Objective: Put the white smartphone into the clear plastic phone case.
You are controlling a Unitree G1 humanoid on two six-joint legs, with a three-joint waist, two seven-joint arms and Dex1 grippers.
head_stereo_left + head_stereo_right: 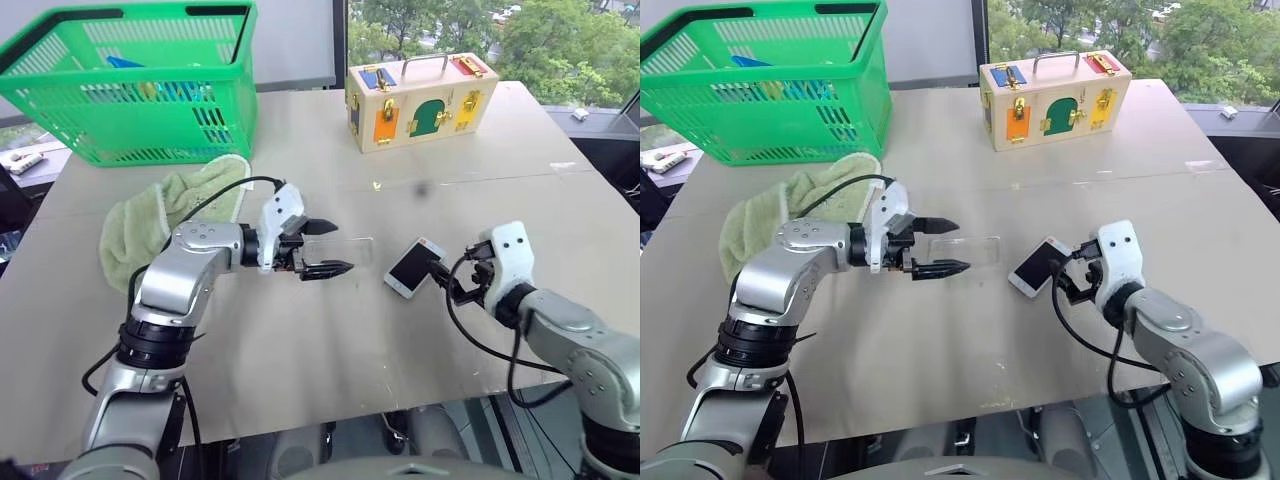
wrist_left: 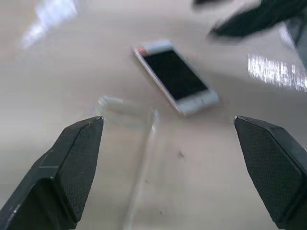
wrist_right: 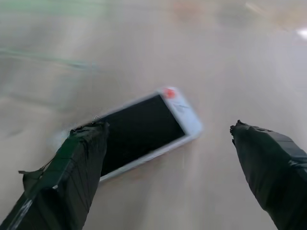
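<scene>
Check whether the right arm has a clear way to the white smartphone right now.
Probably yes: the right gripper is open right beside the white smartphone, which lies flat with nothing between them.

No text, label, brand name, number or sign can be read anywhere in these views. The white smartphone (image 3: 146, 134) shows a dark, blank screen and a small red mark at one end of its face, too blurred to read. The wooden box (image 1: 420, 100) beyond the smartphone bears coloured panels and brass latches, but no lettering can be made out on them.
</scene>
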